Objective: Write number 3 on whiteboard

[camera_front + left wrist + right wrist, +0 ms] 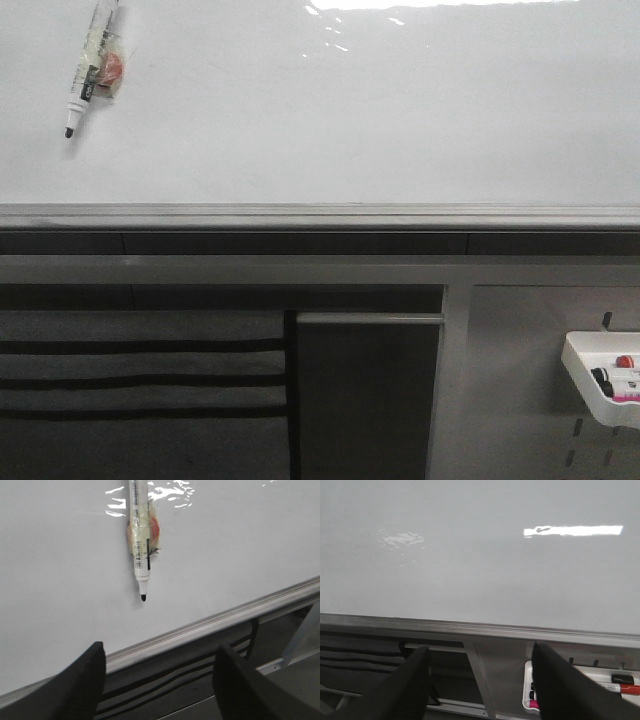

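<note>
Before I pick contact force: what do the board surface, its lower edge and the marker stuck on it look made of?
The whiteboard looks like a glossy coated panel, since it mirrors the ceiling lights; what lies under the coating is unclear. Its lower edge seems brushed grey metal, judging by its dull ridged sheen. The marker appears to be white plastic with a black felt-like tip.

No legible text is found. Fine print is carried on the barrel of the marker (139,540) taped to the whiteboard (240,555) at upper centre of the left wrist view, but it is too small to be read.
</note>
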